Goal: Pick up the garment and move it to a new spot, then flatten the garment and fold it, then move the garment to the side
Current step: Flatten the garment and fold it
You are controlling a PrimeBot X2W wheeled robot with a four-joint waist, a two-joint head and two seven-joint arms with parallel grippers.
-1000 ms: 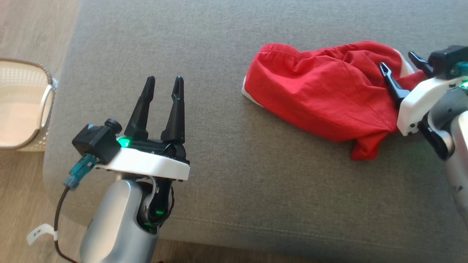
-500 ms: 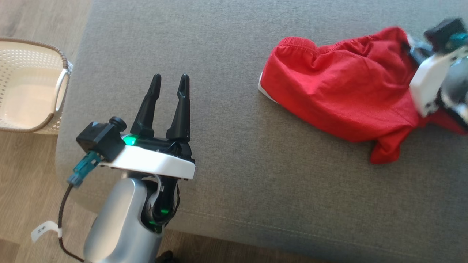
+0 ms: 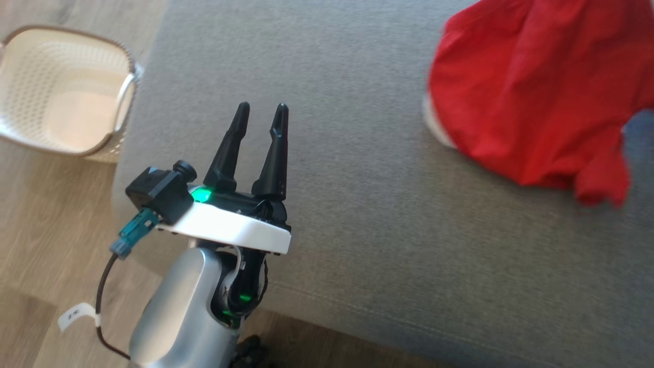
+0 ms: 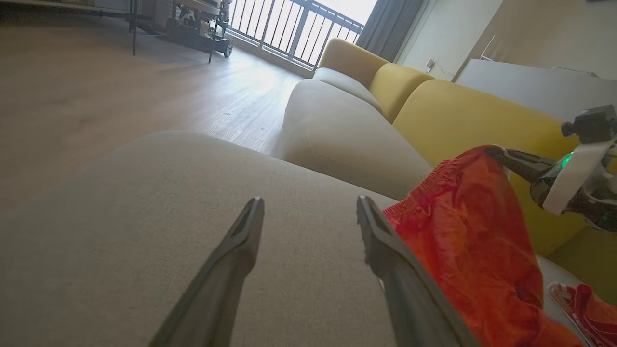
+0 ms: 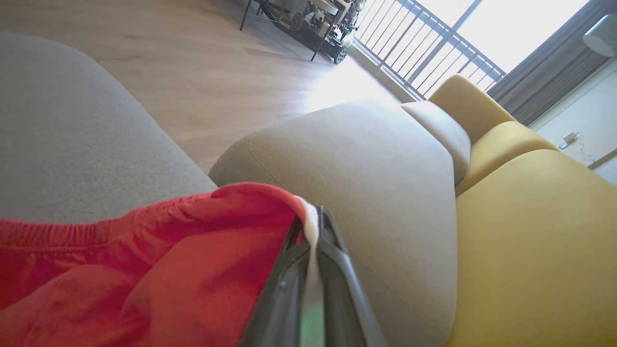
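One white-trimmed edge of the red garment (image 3: pixel 531 92) is pinched in the right gripper (image 5: pixel 312 219), raised above the grey cushion (image 3: pixel 368 214), while the left gripper (image 3: pixel 260 110) hovers spread and empty.

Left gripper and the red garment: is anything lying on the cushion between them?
No. In the head view, the stretch of grey cushion between the open left gripper and the red garment is bare; nothing lies on it.

Wd floor (image 4: pixel 96 82), ylw sofa (image 4: pixel 462 120), bright window (image 5: pixel 525 17)
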